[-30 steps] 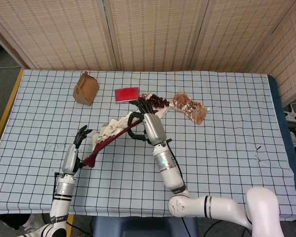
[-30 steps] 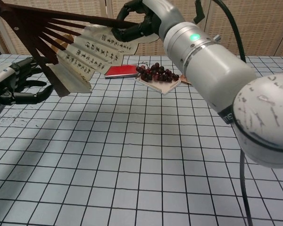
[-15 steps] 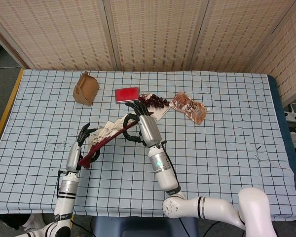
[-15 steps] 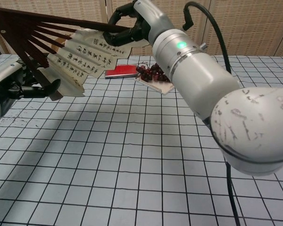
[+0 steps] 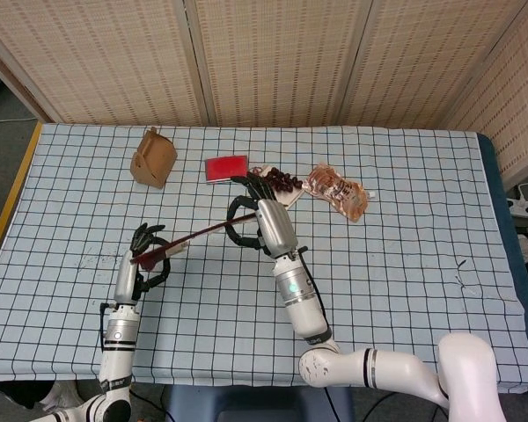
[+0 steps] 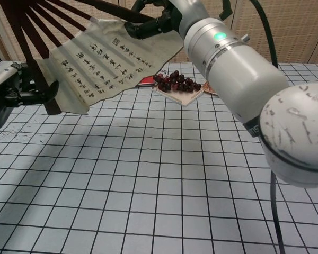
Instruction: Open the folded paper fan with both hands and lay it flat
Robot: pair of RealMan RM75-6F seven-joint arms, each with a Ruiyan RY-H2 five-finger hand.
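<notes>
Paper fan [image 6: 111,55] spread wide, dark ribs splayed, held aloft.

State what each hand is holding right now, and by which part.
Both hold the paper fan. The left hand grips one outer rib; the right hand grips the opposite outer rib.

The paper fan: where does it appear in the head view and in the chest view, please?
Head view: the paper fan shows edge-on as a thin dark line, left of centre, between the left hand and the right hand.
Chest view: the fan fills the upper left, spread, with writing on its paper.
Shared landmark: the tray of dark grapes, beyond the right hand.
</notes>
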